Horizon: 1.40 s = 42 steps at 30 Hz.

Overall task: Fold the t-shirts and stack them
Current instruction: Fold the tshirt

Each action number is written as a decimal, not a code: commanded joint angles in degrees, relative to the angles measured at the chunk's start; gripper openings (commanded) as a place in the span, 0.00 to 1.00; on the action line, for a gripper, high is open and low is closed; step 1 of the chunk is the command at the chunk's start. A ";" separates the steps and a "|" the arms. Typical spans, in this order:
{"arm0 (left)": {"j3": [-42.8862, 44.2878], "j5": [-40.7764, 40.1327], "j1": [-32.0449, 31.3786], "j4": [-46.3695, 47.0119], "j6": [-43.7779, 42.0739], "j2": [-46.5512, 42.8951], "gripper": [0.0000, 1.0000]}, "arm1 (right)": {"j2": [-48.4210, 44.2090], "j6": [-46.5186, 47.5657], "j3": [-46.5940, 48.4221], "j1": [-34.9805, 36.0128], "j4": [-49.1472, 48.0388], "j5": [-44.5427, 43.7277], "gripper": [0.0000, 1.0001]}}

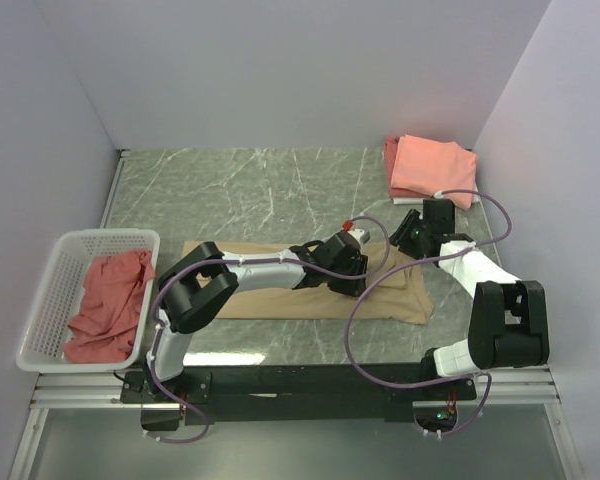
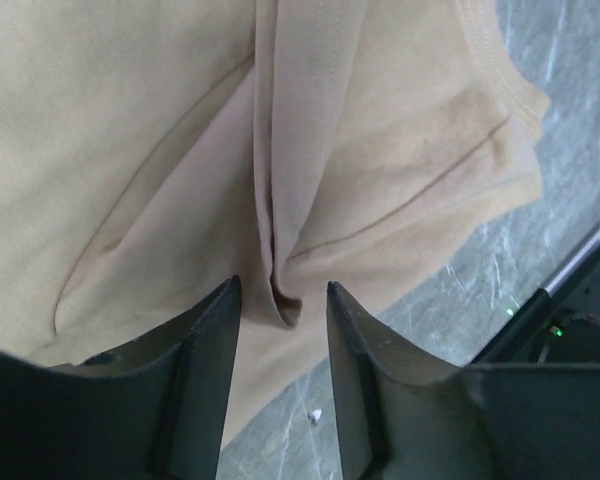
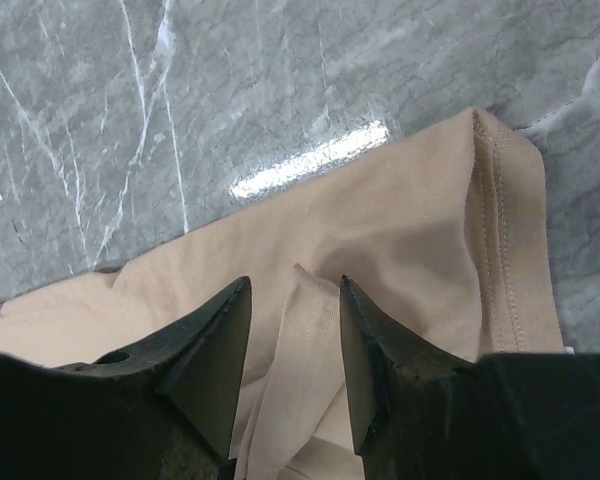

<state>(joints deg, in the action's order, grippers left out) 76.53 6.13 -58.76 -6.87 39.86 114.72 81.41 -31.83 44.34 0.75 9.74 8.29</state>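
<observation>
A tan t-shirt [image 1: 280, 303] lies spread across the middle of the table. My left gripper [image 1: 352, 270] is low over its right part. In the left wrist view the gripper [image 2: 283, 287] is open, with a raised fold of tan cloth [image 2: 290, 200] ending between its tips. My right gripper [image 1: 408, 238] is at the shirt's far right corner. In the right wrist view it [image 3: 295, 282] is open, straddling a hemmed flap [image 3: 315, 320] of the shirt. A folded salmon t-shirt [image 1: 432, 168] lies at the back right.
A white basket [image 1: 42, 300] at the left edge holds a crumpled red t-shirt [image 1: 108, 300]. Purple cables [image 1: 380, 290] loop over the shirt's right end. White walls close in the marble table [image 1: 240, 190] on three sides.
</observation>
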 commanded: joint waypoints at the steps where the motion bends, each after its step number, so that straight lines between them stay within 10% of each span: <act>1: 3.10 -3.05 -0.83 -1.39 -0.31 0.68 0.44 | -0.20 0.99 -0.48 -0.40 -2.44 0.67 0.48; 13: 2.92 -6.04 -0.92 -3.58 1.01 -0.98 0.01 | 1.74 1.60 -1.89 -0.32 -3.67 1.29 0.46; 42: 2.75 -0.34 4.36 -5.17 1.80 -4.94 0.01 | -4.14 0.64 -6.98 -0.31 -4.38 1.55 0.35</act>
<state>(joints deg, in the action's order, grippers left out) 78.13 3.53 -55.02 -12.16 41.41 112.38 81.49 -30.74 38.13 0.71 6.94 8.91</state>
